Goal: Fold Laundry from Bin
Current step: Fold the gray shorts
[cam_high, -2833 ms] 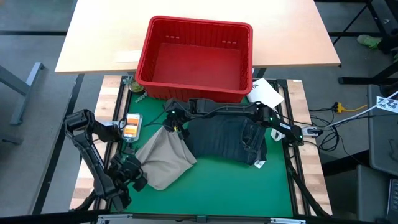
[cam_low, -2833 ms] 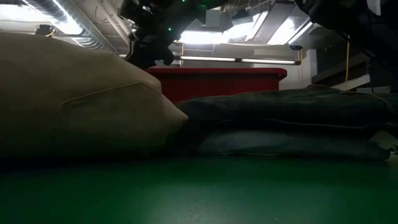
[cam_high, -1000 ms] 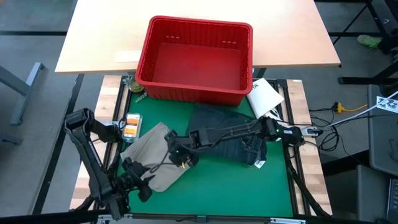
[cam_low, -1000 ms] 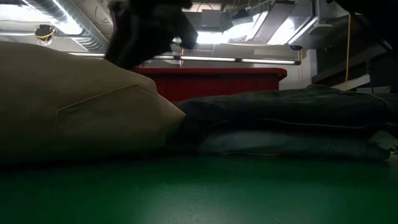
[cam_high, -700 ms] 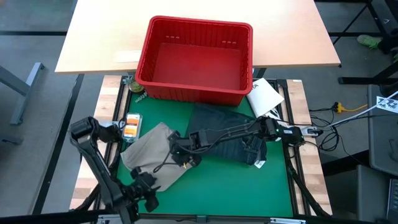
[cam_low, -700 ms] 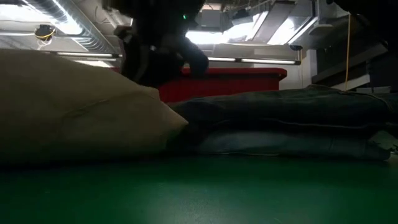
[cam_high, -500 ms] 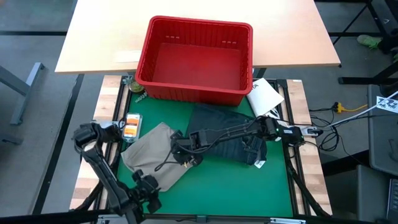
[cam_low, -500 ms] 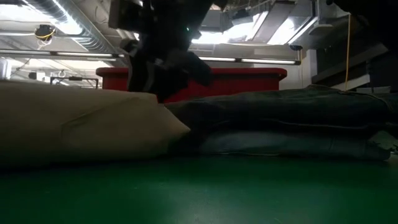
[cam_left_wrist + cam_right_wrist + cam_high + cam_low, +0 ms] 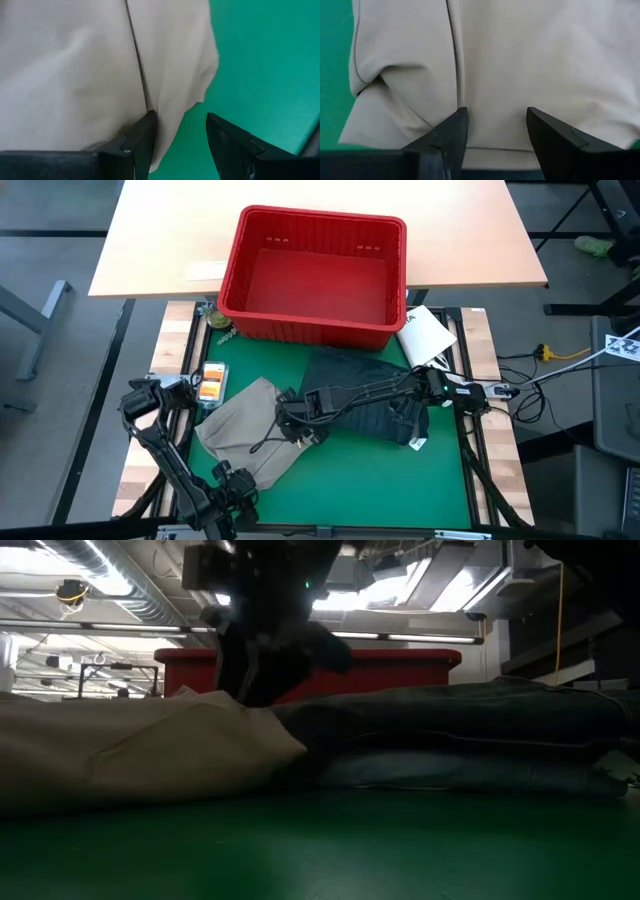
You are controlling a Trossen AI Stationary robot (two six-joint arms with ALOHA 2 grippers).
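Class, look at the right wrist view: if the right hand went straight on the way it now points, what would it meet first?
Most likely the tan khaki trousers: the cloth fills the view ahead of the open right hand. Depth is unclear, so how near it is cannot be told.

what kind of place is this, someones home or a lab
Most likely a robotics lab or workshop, not a home. The low view shows exposed ceiling ducts and strip lights. From above, the green mat sits on a metal-framed bench, with loose cables trailing across a grey floor.

Lab or workshop: exposed ceiling ducts (image 9: 90,580), strip lights (image 9: 390,637), floor cables (image 9: 560,355).
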